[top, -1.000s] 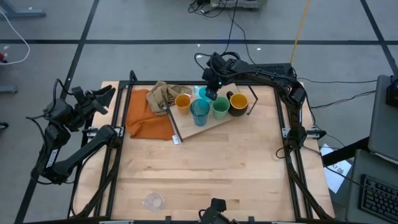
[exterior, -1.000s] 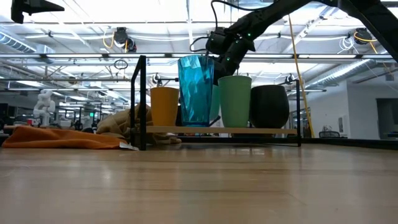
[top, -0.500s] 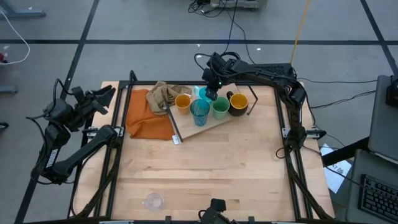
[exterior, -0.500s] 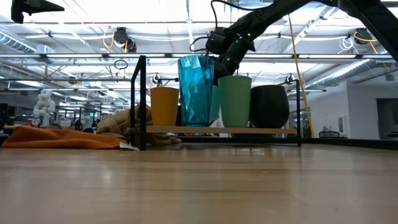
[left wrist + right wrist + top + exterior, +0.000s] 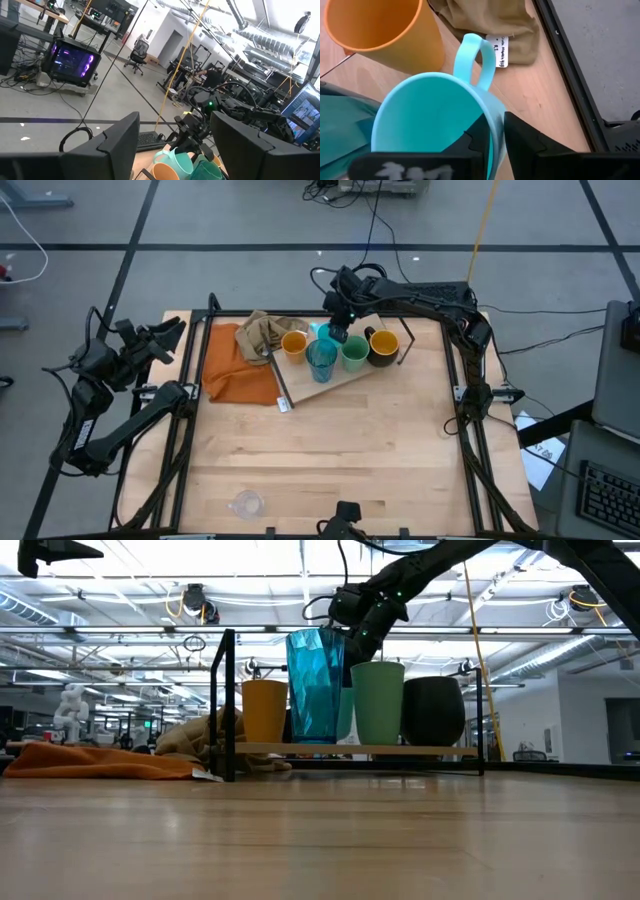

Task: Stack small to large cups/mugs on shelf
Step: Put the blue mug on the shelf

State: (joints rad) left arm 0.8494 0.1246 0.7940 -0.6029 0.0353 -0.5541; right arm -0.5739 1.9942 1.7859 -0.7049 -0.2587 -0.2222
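Wooden counter [image 5: 330, 450] is carrying everything, with the right arm reaching across its far side and the left arm waiting off its left edge, its gripper [image 5: 170, 332] standing spread and holding nothing. An orange cloth [image 5: 238, 370] and a tan cloth [image 5: 262, 332] are lying well to the left of the right gripper [image 5: 338, 332]. The shelf [image 5: 335, 375], a small light board on black legs, is sitting directly under that gripper and is carrying five vessels. The tumbler [image 5: 315, 685] is standing just in front of the gripper, toward the counter's middle. The black mug [image 5: 383, 347] is standing near its right side, with the green cup [image 5: 354, 355] between that mug and the tumbler. The orange cup [image 5: 294, 344] is standing to the gripper's left. The blue mug [image 5: 437, 115] is sitting right at the gripper; in the right wrist view one finger [image 5: 522, 142] is lying outside its wall and the other inside the rim, the two nearly together with the wall between them. A clear glass [image 5: 246, 503] is lying far from both grippers, by the counter's near edge.
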